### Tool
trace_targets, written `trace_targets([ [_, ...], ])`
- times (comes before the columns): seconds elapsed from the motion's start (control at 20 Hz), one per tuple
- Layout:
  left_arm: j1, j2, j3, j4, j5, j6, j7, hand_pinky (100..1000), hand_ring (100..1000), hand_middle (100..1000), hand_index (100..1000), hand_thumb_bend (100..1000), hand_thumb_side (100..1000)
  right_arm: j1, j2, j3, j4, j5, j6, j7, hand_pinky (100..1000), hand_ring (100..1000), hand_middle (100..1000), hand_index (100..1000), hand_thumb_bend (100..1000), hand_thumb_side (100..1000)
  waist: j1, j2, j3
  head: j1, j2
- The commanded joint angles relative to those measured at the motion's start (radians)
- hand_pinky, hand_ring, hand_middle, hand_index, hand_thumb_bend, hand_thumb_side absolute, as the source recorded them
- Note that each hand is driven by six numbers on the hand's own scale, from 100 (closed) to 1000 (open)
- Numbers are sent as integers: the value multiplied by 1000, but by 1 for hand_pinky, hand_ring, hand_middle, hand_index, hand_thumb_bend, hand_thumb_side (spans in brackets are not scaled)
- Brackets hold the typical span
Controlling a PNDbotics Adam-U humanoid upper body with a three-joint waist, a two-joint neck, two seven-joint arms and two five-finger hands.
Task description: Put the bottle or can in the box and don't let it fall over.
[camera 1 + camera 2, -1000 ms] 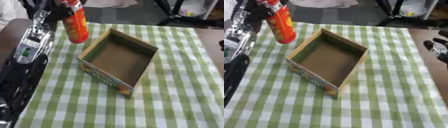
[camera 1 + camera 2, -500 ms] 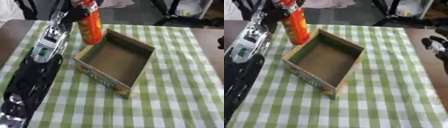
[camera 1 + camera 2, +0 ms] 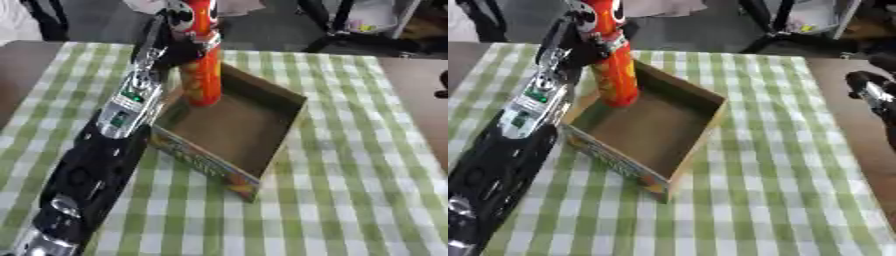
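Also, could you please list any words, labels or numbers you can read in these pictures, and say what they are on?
None can be read.
Tall orange can: label blurred.
Brown cardboard box, printed front side: colourful print, blurred.
Left arm's small green panel: too small to read.

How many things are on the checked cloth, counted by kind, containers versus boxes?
Tall orange can, held upright by the left hand: 1
Open cardboard box: 1
Total: 2

Likely a lab or workshop: a desk point(image 3: 411, 125) under a green checked cloth point(image 3: 350, 165), with black equipment stands point(image 3: 776, 22) on grey floor at 12 o'clock.
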Motion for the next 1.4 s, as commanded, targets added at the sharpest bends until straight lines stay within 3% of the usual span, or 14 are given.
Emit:
trace_targets([
  [0.05,-19,-3,-2,15,-21,-18,0,320,143,216,231,100,100,-19,-14,-1,-27,1,4,1,607,826,857,772,646,244,1,-13,-6,7,-14],
  [0.2,-16,-7,-5,36,-45,-31,-12,448,216,284,301,158,100,-17,-11,-2,-27,0,6,-1,607,826,857,772,643,247,3,-10,-8,9,-11],
  [0.4,-9,-8,-4,59,-80,-43,-36,626,410,477,512,423,100,-16,-10,-4,-29,-2,7,-4,607,826,857,772,639,253,4,-9,-8,6,-11],
  [0.55,-4,-7,-3,72,-111,-50,-57,742,554,610,666,560,100,-14,-9,-5,-29,-3,7,-6,607,825,857,772,636,257,4,-8,-6,4,-10],
  [0.65,-1,-5,-2,76,-133,-60,-74,820,625,666,715,650,100,-13,-9,-7,-29,-4,8,-8,607,824,856,772,636,256,4,-8,-5,2,-9],
  [0.75,3,-1,-2,81,-159,-71,-89,875,720,719,761,780,185,-12,-9,-8,-28,-5,9,-10,607,824,856,772,633,259,4,-9,-2,0,-7],
  [1.1,17,11,12,106,-220,-76,-103,929,788,757,802,907,299,-9,-11,-12,-27,-6,8,-15,607,820,856,771,634,258,0,-12,7,-7,-4],
  [1.4,25,25,16,104,-235,-73,-101,922,782,754,795,872,261,-5,-12,-14,-25,-8,7,-18,607,818,855,771,631,268,-3,-15,16,-14,2],
])
